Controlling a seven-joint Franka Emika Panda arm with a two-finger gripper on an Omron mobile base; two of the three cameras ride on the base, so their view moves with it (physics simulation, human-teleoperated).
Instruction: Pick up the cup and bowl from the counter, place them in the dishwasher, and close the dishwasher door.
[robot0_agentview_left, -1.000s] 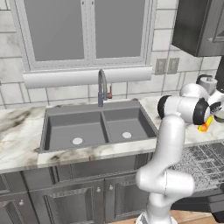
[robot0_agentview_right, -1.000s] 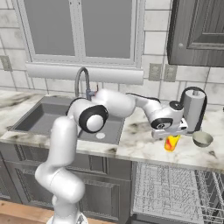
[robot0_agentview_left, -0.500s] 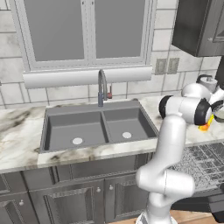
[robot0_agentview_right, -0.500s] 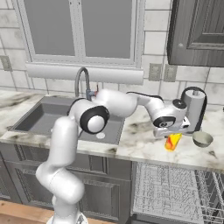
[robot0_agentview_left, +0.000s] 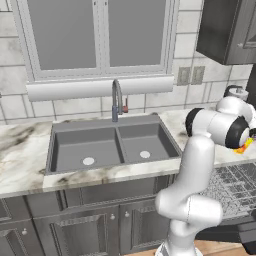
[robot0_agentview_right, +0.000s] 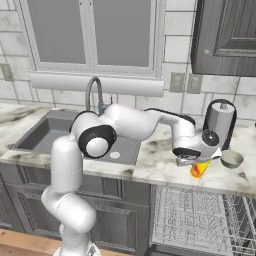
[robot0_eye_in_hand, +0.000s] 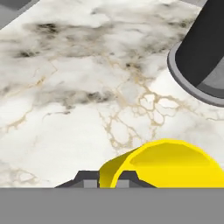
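Cup: bright yellow, on the counter right of the sink, just beside the dark cylinder. In the hand view its open rim faces the camera, so it seems tipped or lying over; exact pose hard to tell.

Gripper: down at the cup, jaws drawn together on the cup wall. In the hand view the rim runs down between the two dark tips at the bottom edge.

Bowl: pale, shallow, upright on the counter near the cup, on the far side of it from the arm, in front of the cylinder. Untouched.

Dishwasher: rack pulled out below the counter edge, right under the cup and bowl. Door seems folded down.

Handling, cup: looks light, stiff, thin-walled, smooth. Judged slippery; a pinch on one wall could let it swing or twist on lifting. Not likely to crush.

Hold, cup: wall pinch at the rim, one tip inside and one outside, seems right for so small a thing. Lift slowly, keeping clear of the cylinder.

Handling, bowl: low, rigid, probably heavier than the cup. Sloped side gives little to grab; best taken by the rim, one tip inside.

Risk: cup sliding out of the pinch over the rack; knocking the cylinder.
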